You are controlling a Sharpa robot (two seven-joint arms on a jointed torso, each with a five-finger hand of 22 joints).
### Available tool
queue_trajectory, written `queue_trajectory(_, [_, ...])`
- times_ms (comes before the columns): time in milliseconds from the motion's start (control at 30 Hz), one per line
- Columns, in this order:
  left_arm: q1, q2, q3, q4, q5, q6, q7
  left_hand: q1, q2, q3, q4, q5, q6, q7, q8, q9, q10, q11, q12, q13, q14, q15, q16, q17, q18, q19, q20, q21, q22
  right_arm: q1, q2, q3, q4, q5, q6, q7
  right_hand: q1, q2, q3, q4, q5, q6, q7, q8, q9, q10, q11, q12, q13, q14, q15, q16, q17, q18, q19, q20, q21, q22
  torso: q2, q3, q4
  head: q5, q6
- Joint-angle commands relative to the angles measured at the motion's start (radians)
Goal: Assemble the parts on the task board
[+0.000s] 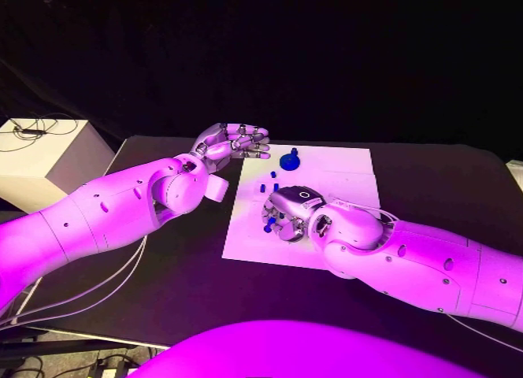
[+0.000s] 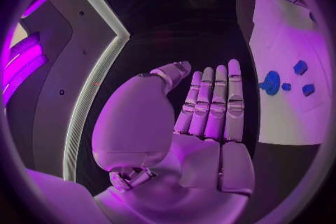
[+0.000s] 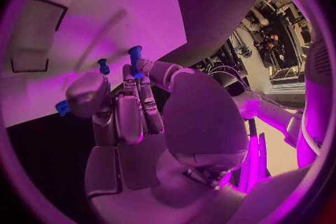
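The black worktop [image 1: 443, 189] is seen to carry the white task board [image 1: 341, 181] at its middle, and a white box [image 1: 35, 157] with cables on its top is seen beyond the worktop's edge, well apart from the board on the left arm's side.

The left hand [image 1: 230, 143] is held above the worktop just beside the board's far corner. Its fingers [image 2: 213, 103] are laid straight and close side by side in the left wrist view, the thumb set apart from them, and nothing is held in them. Beyond those fingertips the board is seen, with a round blue part [image 2: 271, 82] standing on it and three smaller blue parts [image 2: 300, 67] lying just past it, all apart from the hand.

The right hand [image 1: 290, 213] is held over the near half of the board, so that much of the board beneath it is hidden by the palm and wrist. Its fingers [image 3: 133, 112] are curled in together, and a blue peg [image 3: 135, 59] is seen upright at the fingertips, between them and the thumb; it appears to be pinched there, though the contact itself cannot be told for certain. A second, smaller blue peg [image 3: 103, 65] is seen just beside it, and a further blue piece [image 3: 62, 107] shows at the outer side of the fingers. In the head view, blue is glimpsed under the hand [image 1: 269, 224], and two small blue pieces [image 1: 273, 175] lie just beyond its knuckles.
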Motion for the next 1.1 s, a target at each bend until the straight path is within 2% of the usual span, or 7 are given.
queue_trajectory(33, [0.001,0.002,0.001,0.003,-0.005,0.014,0.012,-0.002,0.005,-0.001,0.005,0.002,-0.001,0.006,-0.006,-0.001,-0.009,0.001,-0.001,0.001,0.002,0.006,-0.006,0.002,0.005,0.0,0.005,-0.005,-0.001,-0.006,0.003,-0.002,-0.019,-0.016,0.009,0.004,0.013,0.019,0.006,-0.002,0.003,0.001,0.002,0.006,0.001,0.065,-0.061,0.008,0.035,0.034,-0.006,-0.002,-0.001,-0.008,0.0,-0.005,-0.003,-0.001,0.0,-0.0004,-0.0001,-0.002,0.0])
queue_trajectory(367, [0.001,0.002,0.001,0.005,-0.005,0.019,0.009,-0.001,0.005,-0.002,0.007,0.001,-0.001,0.007,-0.006,-0.001,-0.009,0.002,-0.001,0.001,0.002,0.006,-0.007,0.002,0.005,0.001,0.005,-0.007,-0.003,-0.013,0.011,-0.005,-0.035,-0.012,0.012,0.02,0.009,0.016,0.005,-0.003,0.005,-0.002,0.003,0.005,0.001,0.062,-0.06,0.005,0.035,0.032,-0.005,-0.006,-0.007,-0.007,-0.002,-0.005,-0.009,-0.007,-0.001,-0.0007,-0.0004,0.001,0.0])
queue_trajectory(433, [0.001,0.002,0.001,0.006,-0.005,0.02,0.008,-0.001,0.005,-0.002,0.007,0.001,-0.001,0.007,-0.006,-0.001,-0.009,0.002,-0.001,0.001,0.002,0.006,-0.007,0.002,0.005,0.001,0.005,-0.007,-0.003,-0.014,0.012,-0.006,-0.034,0.0,0.008,0.031,-0.005,0.005,-0.003,-0.002,0.015,-0.02,0.008,-0.004,-0.001,0.052,-0.056,-0.002,0.035,0.03,-0.001,-0.011,-0.014,-0.006,-0.007,-0.003,-0.02,-0.017,-0.001,-0.0004,-0.0012,0.002,0.0])
queue_trajectory(467, [0.001,0.002,0.001,0.006,-0.005,0.02,0.007,-0.001,0.005,-0.002,0.007,0.001,-0.001,0.007,-0.006,-0.001,-0.009,0.002,-0.001,0.001,0.002,0.006,-0.007,0.002,0.005,0.001,0.005,-0.007,-0.003,-0.014,0.013,-0.006,-0.033,0.005,0.006,0.036,-0.019,-0.002,-0.018,0.001,0.062,-0.034,0.01,-0.011,-0.002,0.043,-0.053,-0.009,0.034,0.028,0.002,-0.017,-0.021,-0.006,-0.01,0.0,-0.027,-0.023,-0.001,-0.0003,-0.0012,0.002,0.0])
queue_trajectory(533, [0.001,0.003,0.001,0.006,-0.005,0.02,0.005,-0.001,0.004,-0.002,0.008,0.001,-0.001,0.007,-0.007,-0.002,-0.01,0.002,-0.001,0.001,0.002,0.007,-0.008,0.003,0.005,0.002,0.005,-0.009,-0.005,-0.014,0.012,-0.006,-0.031,0.015,0.002,0.046,-0.052,-0.025,-0.061,0.013,0.085,-0.069,0.018,-0.031,-0.007,0.004,-0.04,-0.035,0.024,0.023,0.012,-0.029,-0.038,-0.002,-0.019,0.007,-0.056,-0.05,-0.001,-0.0001,-0.001,-0.001,0.0])
queue_trajectory(800, [0.001,0.002,0.001,0.006,-0.005,0.021,0.001,-0.001,0.003,-0.003,0.009,0.001,-0.003,0.009,-0.008,-0.002,-0.012,0.003,-0.002,0.001,0.001,0.007,-0.009,0.003,0.005,0.002,0.005,-0.01,-0.006,-0.014,0.0,-0.007,-0.015,0.03,-0.02,0.059,-0.068,-0.062,-0.105,0.023,0.086,-0.104,0.023,-0.052,-0.014,-0.057,-0.027,-0.068,0.004,0.015,0.023,-0.049,-0.066,0.006,-0.032,0.018,-0.103,-0.091,-0.001,0.0007,-0.0009,0.001,0.0])
queue_trajectory(1100, [0.001,0.002,0.001,0.004,-0.005,0.022,-0.006,0.0,0.001,-0.004,0.012,0.001,-0.008,0.012,-0.012,-0.005,-0.019,0.006,-0.003,0.0,-0.003,0.01,-0.014,0.003,0.004,0.002,0.007,-0.016,-0.011,-0.015,-0.015,-0.007,-0.002,0.026,-0.065,0.039,-0.061,-0.067,-0.115,0.024,0.088,-0.116,0.026,-0.059,-0.018,-0.076,-0.024,-0.072,-0.001,0.016,0.024,-0.049,-0.067,0.008,-0.034,0.021,-0.112,-0.098,0.0,0.002,-0.0013,-0.001,0.0])
